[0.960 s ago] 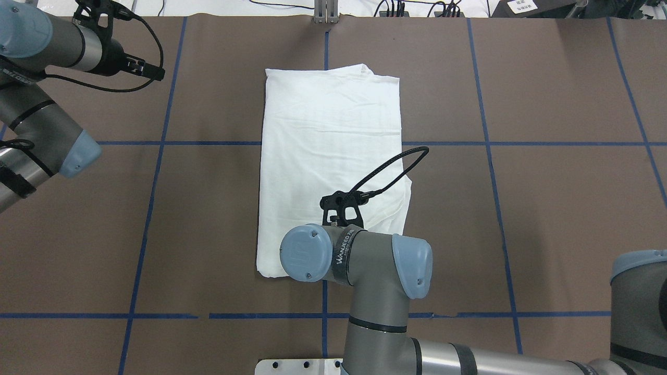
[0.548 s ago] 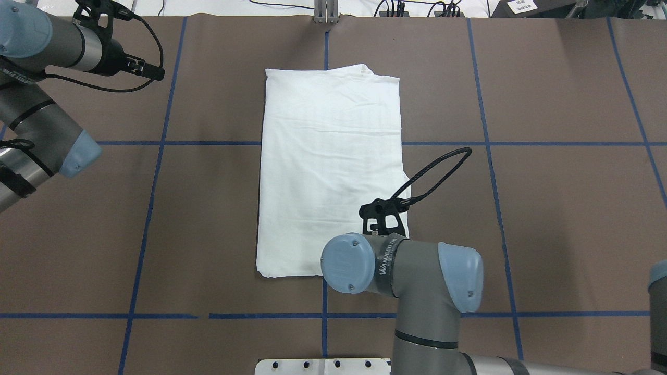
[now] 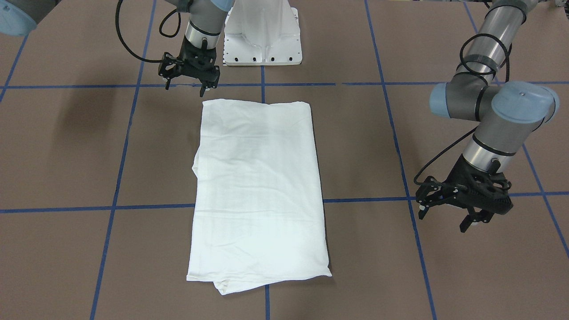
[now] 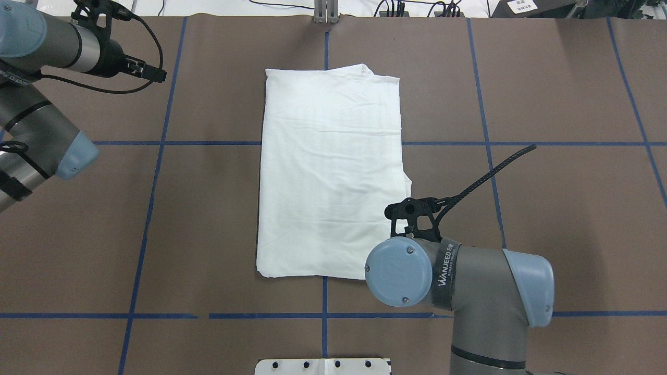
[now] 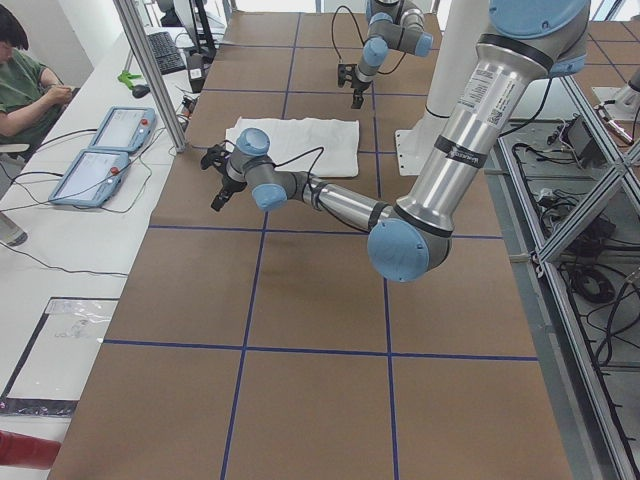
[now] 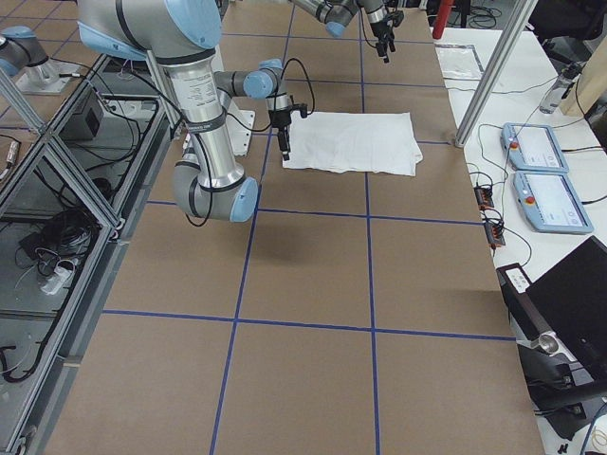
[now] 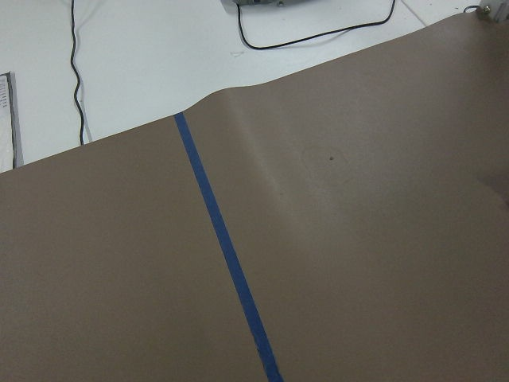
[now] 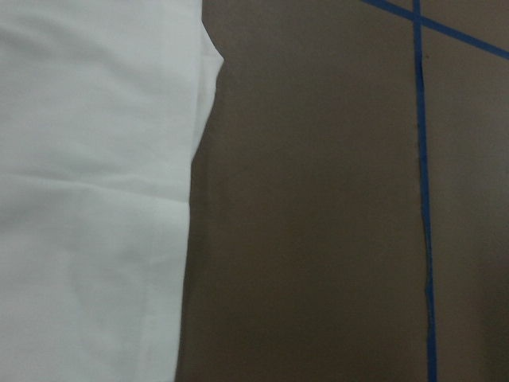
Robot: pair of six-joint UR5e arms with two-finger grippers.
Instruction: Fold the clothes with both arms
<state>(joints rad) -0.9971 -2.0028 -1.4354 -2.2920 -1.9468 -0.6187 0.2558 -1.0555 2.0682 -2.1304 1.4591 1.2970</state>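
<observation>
- White T-shirt (image 3: pixel 260 186) lies folded long on the bench (image 3: pixel 444 275).
- Jaws released, empty on left gripper (image 3: pixel 442 221) and right gripper (image 3: pixel 185 87).
- Next, I'd guess: pinch one short end's corners, fold over.

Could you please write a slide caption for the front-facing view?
Folded white T-shirt lies flat; left gripper and right gripper both open, holding nothing.

The right arm (image 4: pixel 471 307) and the left arm (image 3: pixel 491 129) are built from grey and silver tubular links. The rounded joints are closed with light blue caps (image 4: pixel 398 271), fixed by small screws. A black band (image 4: pixel 446 271) is lettered "WANJEED" in white. Ribbed black cables (image 4: pixel 490 174) are run to the black skeletal right gripper (image 3: pixel 186 88) and left gripper (image 3: pixel 444 221).
</observation>
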